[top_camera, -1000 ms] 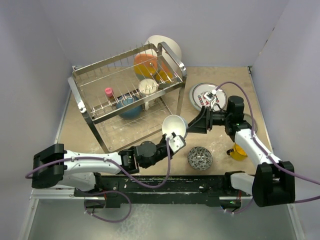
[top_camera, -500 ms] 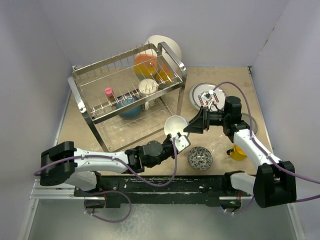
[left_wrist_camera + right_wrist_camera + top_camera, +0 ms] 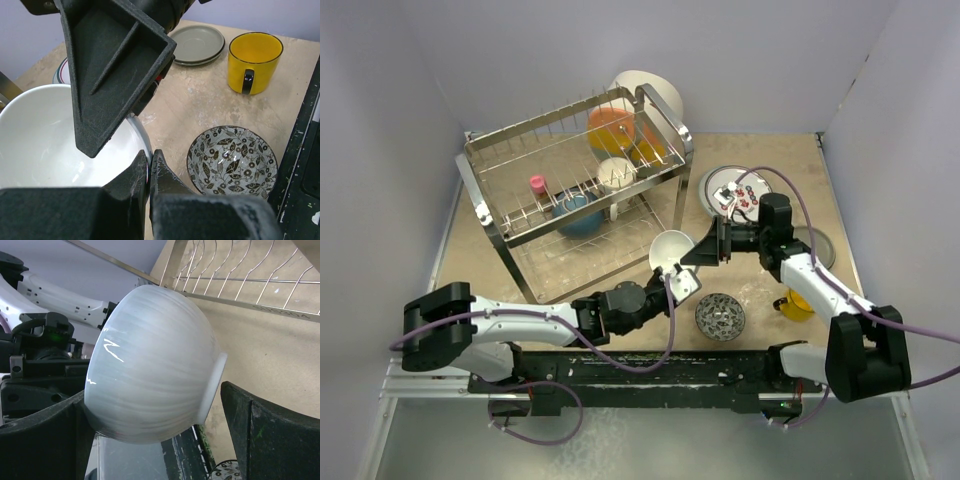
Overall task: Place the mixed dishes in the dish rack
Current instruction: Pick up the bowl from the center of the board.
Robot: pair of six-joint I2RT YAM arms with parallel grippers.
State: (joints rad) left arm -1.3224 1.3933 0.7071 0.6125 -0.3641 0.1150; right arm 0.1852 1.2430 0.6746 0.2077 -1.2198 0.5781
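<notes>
Now left gripper (image 3: 148,159) pinches white bowl (image 3: 40,145) rim; right gripper (image 3: 152,395) gapes around it, perhaps touching; plate (image 3: 715,186) lettering illegible.

Top external: fixed high behind the arm bases at 6 o'clock, looking down on the whole table (image 3: 780,160).

Left wrist: close range, sighting along the left end effector (image 3: 149,157) toward 3 o'clock.

Right wrist: close range, facing 9 o'clock, with the dish rack (image 3: 240,285) behind.

All three views share the white bowl (image 3: 670,250).
</notes>
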